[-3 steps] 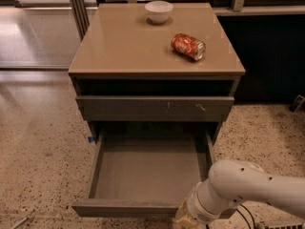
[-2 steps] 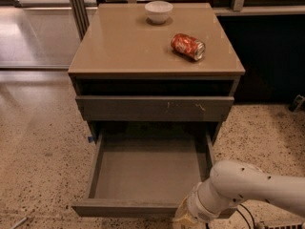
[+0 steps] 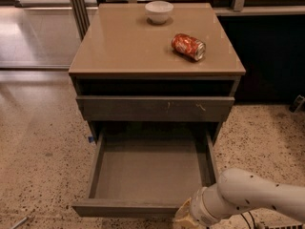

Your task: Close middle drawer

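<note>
The middle drawer (image 3: pixel 147 175) is a wide grey-brown wooden tray, pulled far out of the cabinet, and it looks empty. Its plain front (image 3: pixel 124 207) faces me at the bottom of the view. My gripper (image 3: pixel 185 218) is at the lower edge of the view, right at the right part of that drawer front, at the end of the white arm (image 3: pixel 252 197) that comes in from the right. Much of the gripper is cut off by the frame edge.
Above the open drawer is a shut drawer front with pale scratch marks (image 3: pixel 155 109). On the tan cabinet top (image 3: pixel 124 46) stand a white bowl (image 3: pixel 159 11) and a lying red can (image 3: pixel 188 46). Speckled floor lies on both sides.
</note>
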`<action>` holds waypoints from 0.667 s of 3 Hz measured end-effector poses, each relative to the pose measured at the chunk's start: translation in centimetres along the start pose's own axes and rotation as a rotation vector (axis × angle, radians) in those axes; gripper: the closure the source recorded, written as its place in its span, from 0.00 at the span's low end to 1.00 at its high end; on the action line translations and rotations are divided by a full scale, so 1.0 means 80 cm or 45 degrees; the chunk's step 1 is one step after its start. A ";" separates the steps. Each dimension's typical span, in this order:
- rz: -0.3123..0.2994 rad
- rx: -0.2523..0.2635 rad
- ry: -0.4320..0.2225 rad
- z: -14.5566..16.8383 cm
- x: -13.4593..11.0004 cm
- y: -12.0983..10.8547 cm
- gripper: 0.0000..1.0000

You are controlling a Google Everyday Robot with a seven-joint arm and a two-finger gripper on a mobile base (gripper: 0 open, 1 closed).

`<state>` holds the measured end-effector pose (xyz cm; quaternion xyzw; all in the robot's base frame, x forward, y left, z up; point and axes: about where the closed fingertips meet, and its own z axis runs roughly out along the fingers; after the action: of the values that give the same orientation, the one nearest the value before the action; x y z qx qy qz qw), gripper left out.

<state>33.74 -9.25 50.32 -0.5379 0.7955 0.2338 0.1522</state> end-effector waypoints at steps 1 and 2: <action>-0.013 -0.006 0.004 0.015 0.003 0.004 1.00; -0.014 0.022 -0.022 0.043 0.004 0.010 1.00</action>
<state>32.81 -7.40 47.42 -0.5387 0.7933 0.2307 0.1651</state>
